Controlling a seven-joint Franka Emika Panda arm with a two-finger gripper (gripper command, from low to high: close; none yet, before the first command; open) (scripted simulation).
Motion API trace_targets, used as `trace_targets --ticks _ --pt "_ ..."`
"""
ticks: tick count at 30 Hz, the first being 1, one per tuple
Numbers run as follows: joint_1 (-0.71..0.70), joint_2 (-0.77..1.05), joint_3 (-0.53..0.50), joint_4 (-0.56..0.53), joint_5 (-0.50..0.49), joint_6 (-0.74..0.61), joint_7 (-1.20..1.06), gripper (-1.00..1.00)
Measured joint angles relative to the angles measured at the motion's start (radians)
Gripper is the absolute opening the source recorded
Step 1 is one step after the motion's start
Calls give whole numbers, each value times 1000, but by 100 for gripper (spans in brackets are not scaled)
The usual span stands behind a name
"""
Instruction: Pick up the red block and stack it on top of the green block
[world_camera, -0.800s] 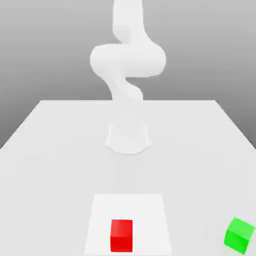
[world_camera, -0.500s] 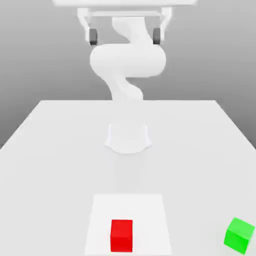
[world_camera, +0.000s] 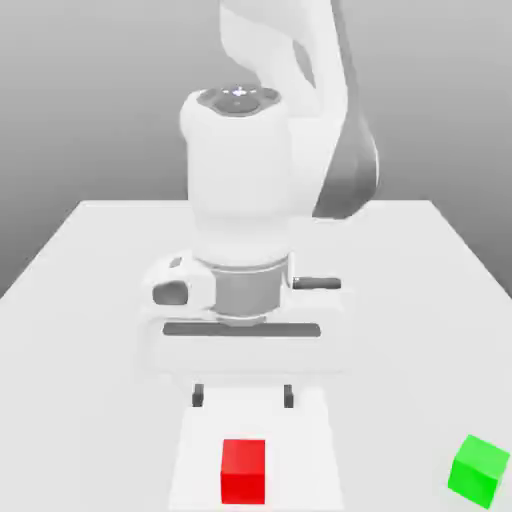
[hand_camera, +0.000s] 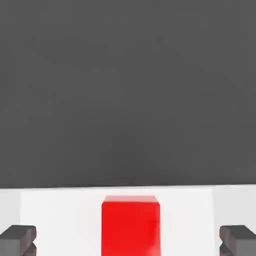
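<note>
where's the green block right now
In the exterior view, the green block sits on the table in the near corner at the exterior view's right, off to the side of the red block, its nearest neighbour.

Reaches down from the top of the exterior view with the white arm (world_camera: 290, 60); bends beside a dark grey section (world_camera: 347, 185) on the exterior view's right; carries the thick white wrist (world_camera: 240, 190) upright, with a round dark cap (world_camera: 238, 98) on top and a grey collar (world_camera: 247, 290) beneath; spreads the wide white hand body (world_camera: 245, 352) level below that, marked by a long dark strip (world_camera: 242, 330); points the gripper (world_camera: 243, 397) straight down, open, with dark fingertips (world_camera: 198, 396) well apart and level with each other; shows both fingertips in the hand view too, facing across a wide gap.
</note>
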Motion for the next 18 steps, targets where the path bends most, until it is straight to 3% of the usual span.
trace_targets --ticks 5,6,13,18 --pt "-6 181 7 18 7 140 -6 0" --pt "-7 202 8 21 8 158 -6 -100" --pt "-10 199 10 20 4 155 -4 -100" --pt "1 49 12 2 -4 24 -5 -100"
